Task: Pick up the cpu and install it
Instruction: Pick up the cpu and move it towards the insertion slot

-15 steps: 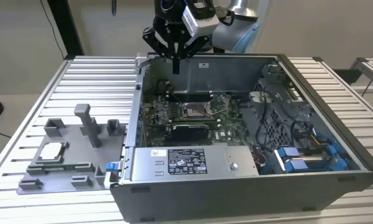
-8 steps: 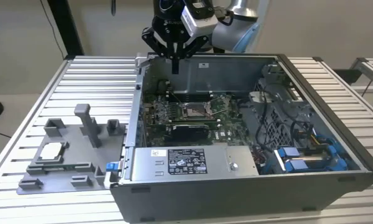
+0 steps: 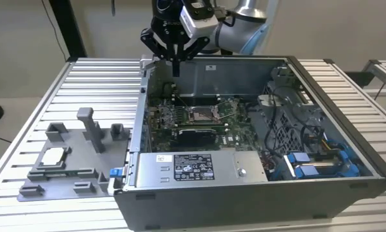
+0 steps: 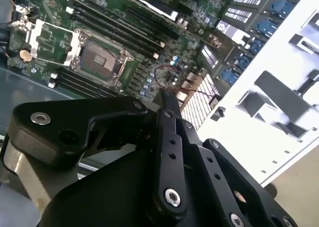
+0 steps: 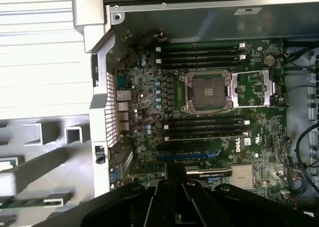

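We see the fingers [image 3: 176,67] drawn together into one narrow black tip, with nothing clamped between them. They point straight down and hang at the far rim of the open computer case [image 3: 347,101], above the motherboard [image 3: 235,110], touching nothing that we can make out. In both wrist views the black linkage of the fingers [image 4: 168,112] [image 5: 172,174] sits in the foreground with the board spread out beyond it.

On that board we find the socket [image 3: 200,114] [image 4: 97,57] [image 5: 208,92], its metal frame swung open and its hinged plate [image 5: 254,87] lying flat just beside it; the socket's bed is bare. Black memory slots [image 5: 199,55] run along both sides of it. A grey power supply [image 3: 193,166] sits inside the near wall of the case.

The cpu [image 3: 53,157] is well apart from the fingers and outside the case. It rests flat, silvery top upward, in a recess of the grey fixture [image 3: 77,169], which stands on the slatted desk [image 3: 96,82] near the desk's edge at the exterior view's left, toward the near corner.
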Controlling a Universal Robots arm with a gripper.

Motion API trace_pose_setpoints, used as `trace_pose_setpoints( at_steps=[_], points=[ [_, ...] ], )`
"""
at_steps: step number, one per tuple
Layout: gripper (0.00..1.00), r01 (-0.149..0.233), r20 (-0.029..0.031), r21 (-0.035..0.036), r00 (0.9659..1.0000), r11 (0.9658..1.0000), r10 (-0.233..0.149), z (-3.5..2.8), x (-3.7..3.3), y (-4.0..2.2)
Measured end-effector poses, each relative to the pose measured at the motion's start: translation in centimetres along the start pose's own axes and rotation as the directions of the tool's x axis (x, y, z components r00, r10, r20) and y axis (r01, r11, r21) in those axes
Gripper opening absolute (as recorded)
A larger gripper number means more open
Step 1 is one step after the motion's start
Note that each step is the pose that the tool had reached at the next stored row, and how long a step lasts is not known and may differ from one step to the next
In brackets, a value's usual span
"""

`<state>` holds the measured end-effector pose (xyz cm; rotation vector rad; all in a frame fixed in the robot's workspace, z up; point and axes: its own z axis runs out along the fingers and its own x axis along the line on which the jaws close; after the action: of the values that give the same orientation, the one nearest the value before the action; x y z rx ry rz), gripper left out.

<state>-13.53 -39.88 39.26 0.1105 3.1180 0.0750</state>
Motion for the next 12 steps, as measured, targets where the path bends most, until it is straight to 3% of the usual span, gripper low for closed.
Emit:
trace_pose_setpoints(
  at_steps=[12],
  points=[
    [0.0,0.0,0.0,0.0,1.0,1.0,0.0,-0.02,0.89,-0.06]
  ],
)
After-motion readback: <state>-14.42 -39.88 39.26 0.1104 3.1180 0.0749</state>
